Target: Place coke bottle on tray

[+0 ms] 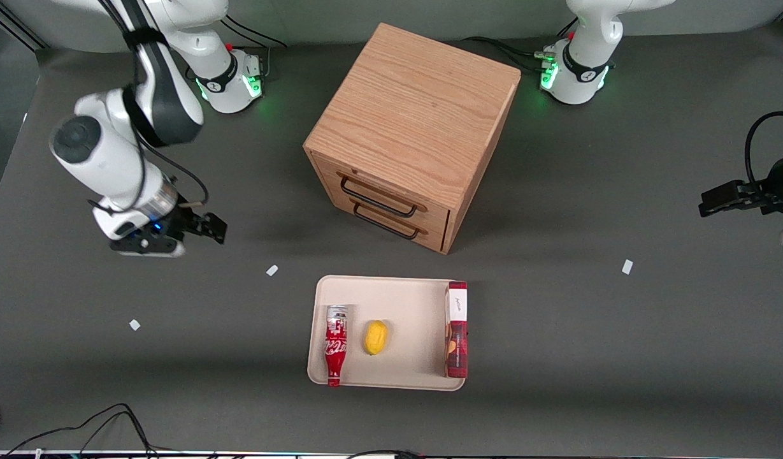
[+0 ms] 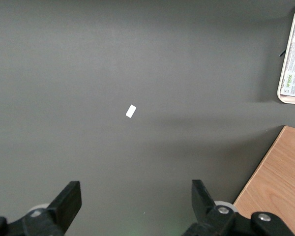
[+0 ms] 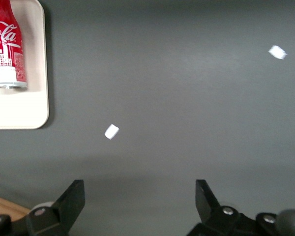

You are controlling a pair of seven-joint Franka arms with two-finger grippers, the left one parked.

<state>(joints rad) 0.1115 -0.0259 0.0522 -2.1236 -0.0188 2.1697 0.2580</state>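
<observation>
Here, your coke bottle point(image 1: 336, 345) lies flat on the tray point(image 1: 407, 299), along the edge toward the working arm's end, cap pointing at the front cam. Beside it on the tray: a yellow lemon point(image 1: 375, 336), then a red box point(image 1: 456, 329) w/ a white end along the edge toward the parked arm's end. Your gripper point(image 3: 140, 204) hangs over bare table, well apart from the tray, fingers spread wide, holding nothing. A wooden drawer cabinet point(image 1: 411, 131) stands farther from the cam than the tray.
</observation>
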